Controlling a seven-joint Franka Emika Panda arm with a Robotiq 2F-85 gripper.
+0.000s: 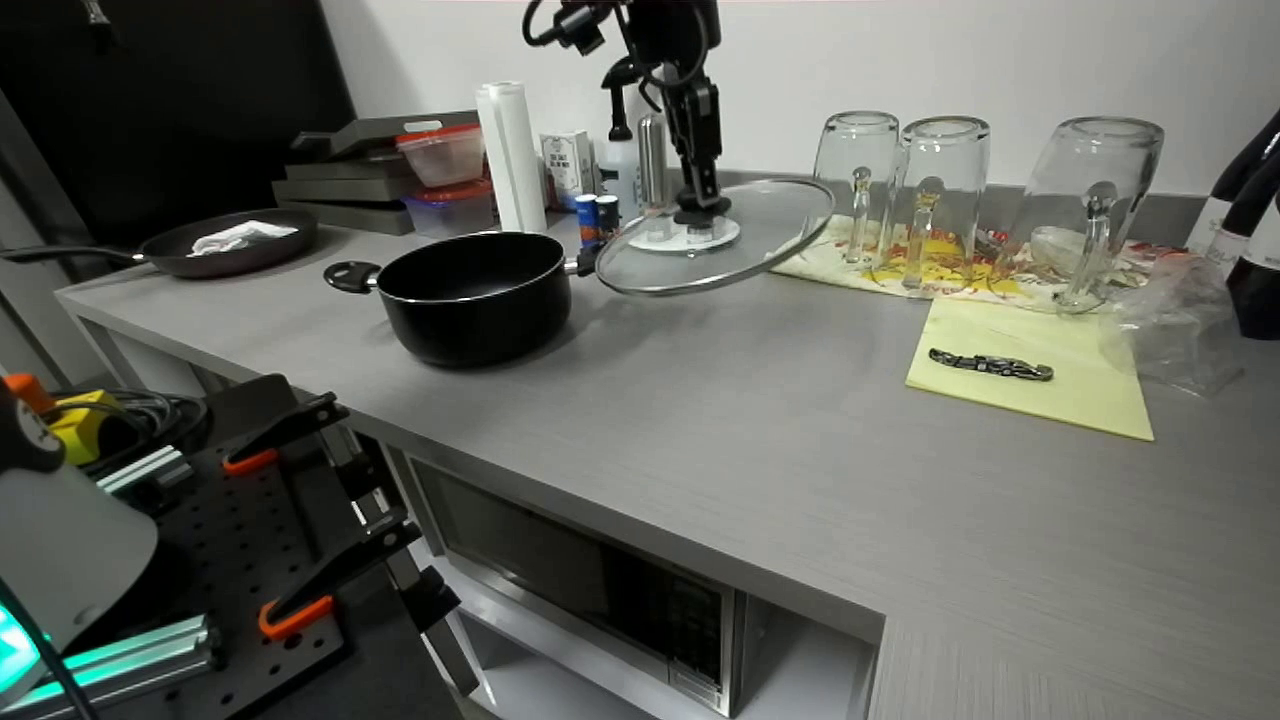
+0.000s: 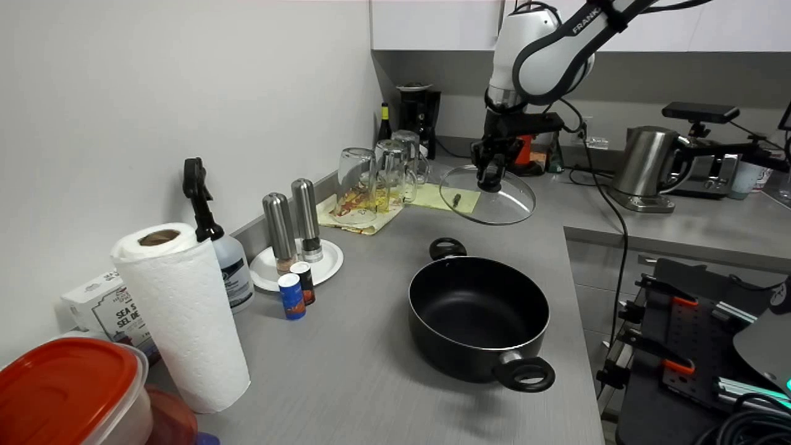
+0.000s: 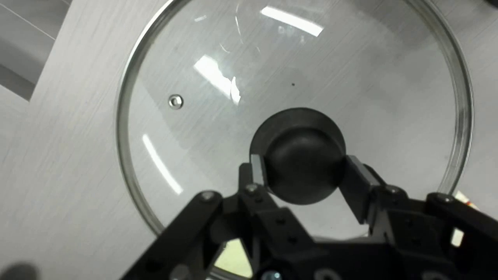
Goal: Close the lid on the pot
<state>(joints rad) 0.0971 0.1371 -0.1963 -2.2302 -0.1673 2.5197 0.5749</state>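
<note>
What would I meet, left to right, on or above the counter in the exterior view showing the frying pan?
Frying pan → pot → lid → mugs → bottles.

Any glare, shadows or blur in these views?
Wrist view: glare streaks on the glass lid; a dark corner patch too blurred to identify. Both exterior views: soft shadow on the counter beside the pot. In an exterior view: teal light glowing at lower left.

Glass lid (image 2: pixel 491 207) hangs tilted — 2-handled pot (image 2: pixel 476 318) stands open.
</note>
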